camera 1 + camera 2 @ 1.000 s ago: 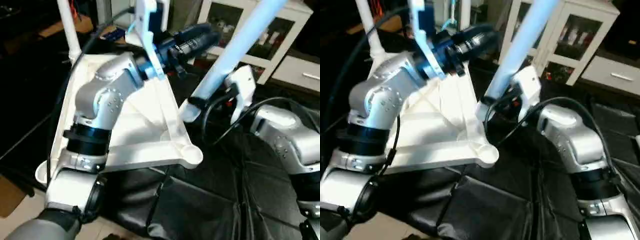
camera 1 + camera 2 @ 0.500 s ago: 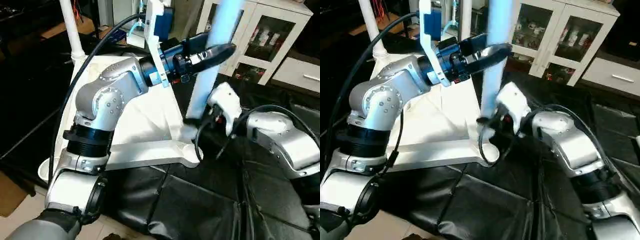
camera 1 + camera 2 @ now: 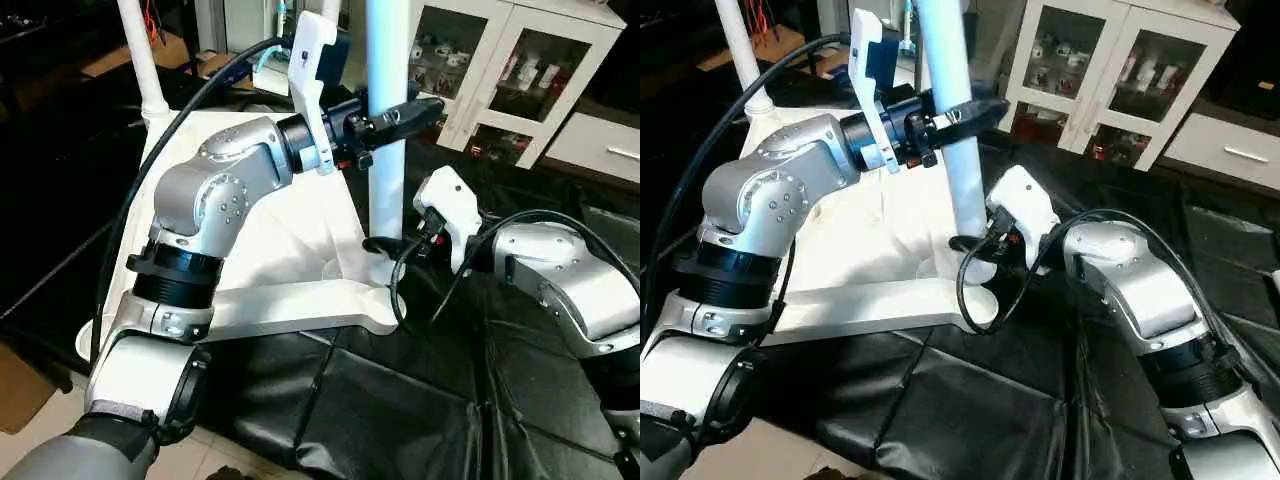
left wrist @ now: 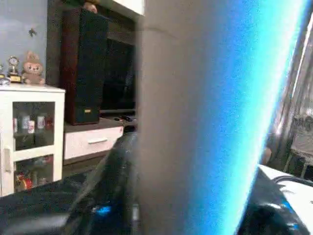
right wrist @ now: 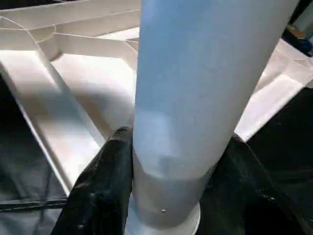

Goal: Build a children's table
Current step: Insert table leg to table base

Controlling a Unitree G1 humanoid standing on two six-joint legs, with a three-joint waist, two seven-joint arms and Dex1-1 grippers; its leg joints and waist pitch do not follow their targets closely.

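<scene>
left tool point(image 3: 392, 118) clamped high, right tool point(image 3: 385, 246) clamped low, forearms converging

The white plastic square table top point(image 3: 290, 240) lies upside down, its ribbed underside facing up, with raised ribs running diagonally across it towards round sockets at the corners. A long white tubular leg point(image 3: 386, 130) stands upright with its lower end at the round socket of the near corner, on the robot's right side. Its base shows a slightly wider collar where it meets the socket. A second white tubular leg point(image 3: 140, 55) stands upright in the far corner on the robot's left side, rising out of the top of the view.
</scene>
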